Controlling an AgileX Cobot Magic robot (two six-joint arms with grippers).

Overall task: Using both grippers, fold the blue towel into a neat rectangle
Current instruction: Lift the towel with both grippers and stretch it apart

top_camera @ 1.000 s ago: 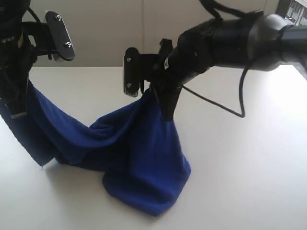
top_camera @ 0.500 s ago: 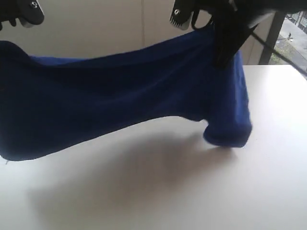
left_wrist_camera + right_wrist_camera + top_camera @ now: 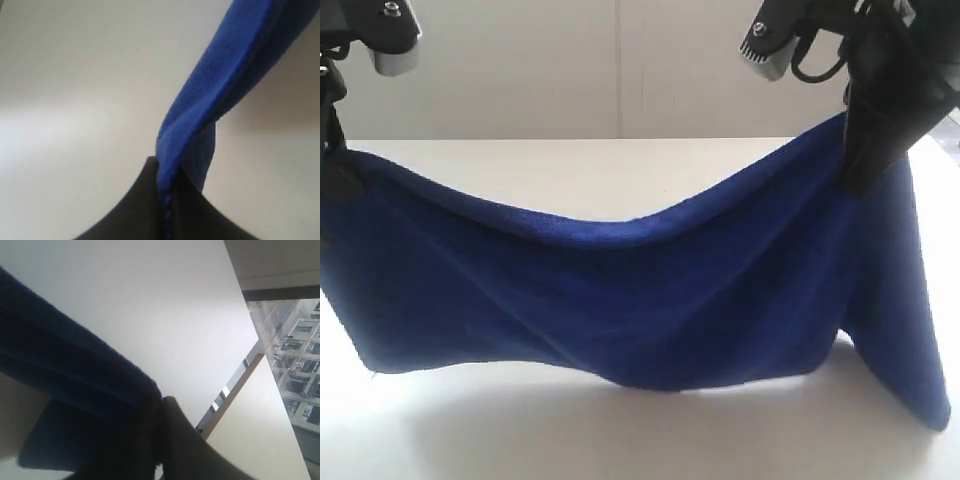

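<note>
**Towel held up over the table.** I have both arms raised, with the cloth stretched broadside between them above the table.

The left gripper is over the table's left side. Its two dark fingers are pinched together on one upper corner of the towel. In its wrist view the stitched blue hem is squeezed between them, and the cloth runs away from them above the bare table.

The right gripper is over the table's right side and is likewise clamped on the other upper corner. In its wrist view the fingers meet, with a dark fold of cloth coming out at their tips.

Between the two holds, the towel's upper edge sags in a shallow curve above the middle of the table. The lower edge hangs close over the table's near part and casts a soft shadow there. I cannot tell whether it touches the surface. Below the right hold, a loose flap drops lower than the rest, toward the table's near right corner.

A pale wall stands behind the table.
</note>
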